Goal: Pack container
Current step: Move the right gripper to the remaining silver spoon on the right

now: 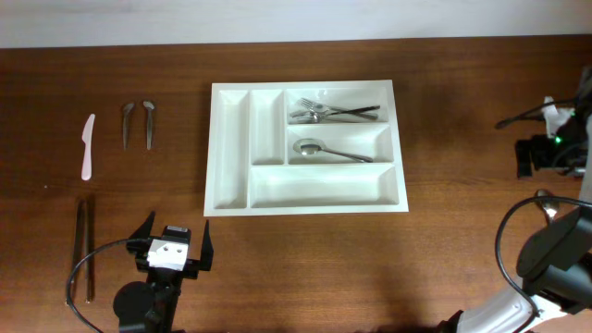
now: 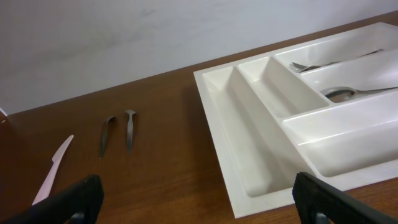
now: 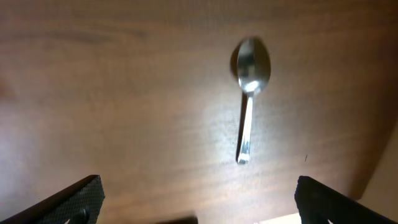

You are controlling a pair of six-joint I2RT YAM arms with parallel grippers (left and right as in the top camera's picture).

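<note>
A large white rectangular plastic cutlery tray [image 1: 305, 146] sits mid-table, likely light, stiff and slippery, best gripped by its rim, while the left gripper [image 1: 173, 250] and right gripper [image 3: 199, 208] both hang open, empty.

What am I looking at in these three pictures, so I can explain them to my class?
Two robot arms sit at a wooden table. One picture looks down from above; the others come from cameras on each wrist. The left gripper is open and empty, as is the right gripper, which hovers above a lone spoon. The white cutlery tray holds forks and a spoon. To its left lie a white knife, two small metal pieces and dark chopsticks.
</note>
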